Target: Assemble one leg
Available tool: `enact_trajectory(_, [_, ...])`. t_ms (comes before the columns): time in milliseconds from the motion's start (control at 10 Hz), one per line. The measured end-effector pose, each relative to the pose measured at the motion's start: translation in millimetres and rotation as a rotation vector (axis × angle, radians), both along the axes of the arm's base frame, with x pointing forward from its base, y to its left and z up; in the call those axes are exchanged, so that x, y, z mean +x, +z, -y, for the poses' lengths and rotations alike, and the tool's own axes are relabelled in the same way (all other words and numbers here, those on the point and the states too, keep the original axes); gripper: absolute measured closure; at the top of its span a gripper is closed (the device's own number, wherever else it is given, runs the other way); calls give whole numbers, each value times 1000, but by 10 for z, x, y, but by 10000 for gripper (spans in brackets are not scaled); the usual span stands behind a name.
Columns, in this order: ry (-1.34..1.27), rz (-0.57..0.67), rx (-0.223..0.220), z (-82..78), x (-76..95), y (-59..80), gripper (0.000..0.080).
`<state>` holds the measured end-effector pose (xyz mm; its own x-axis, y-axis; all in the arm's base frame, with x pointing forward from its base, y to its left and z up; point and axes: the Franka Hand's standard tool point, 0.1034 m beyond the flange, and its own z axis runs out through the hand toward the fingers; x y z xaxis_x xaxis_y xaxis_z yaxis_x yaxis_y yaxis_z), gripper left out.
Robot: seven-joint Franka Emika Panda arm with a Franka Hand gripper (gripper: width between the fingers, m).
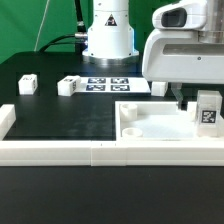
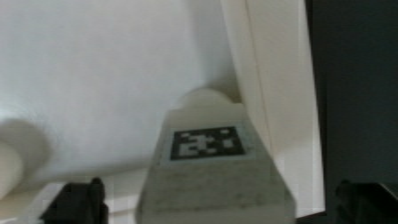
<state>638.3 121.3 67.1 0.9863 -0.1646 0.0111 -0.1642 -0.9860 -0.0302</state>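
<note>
Open claw straddling the leg. The leg stands upright on the large white slab, near the table's front edge at the exterior view's right, its tagged face outward. In the wrist view the two dark fingertips flank the leg with a gap on each side; the jaws are wide and grip nothing. The leg lies directly between them, its long axis vertical, so closing should seize it.

Arm reaches in at the exterior view's right, wrist pointing down. Gripper jaws spread wide, both dark fingertips visible, gripping nothing.
</note>
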Motion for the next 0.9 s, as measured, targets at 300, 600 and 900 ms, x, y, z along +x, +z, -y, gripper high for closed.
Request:
enact_trajectory(300, [29,0,-1,9,0,-4,416])
enact_trajectory(600, [-6,-1,0,10,0,-4,511])
enact_trajectory(900, [-190,-6,6,51,4,-6,511])
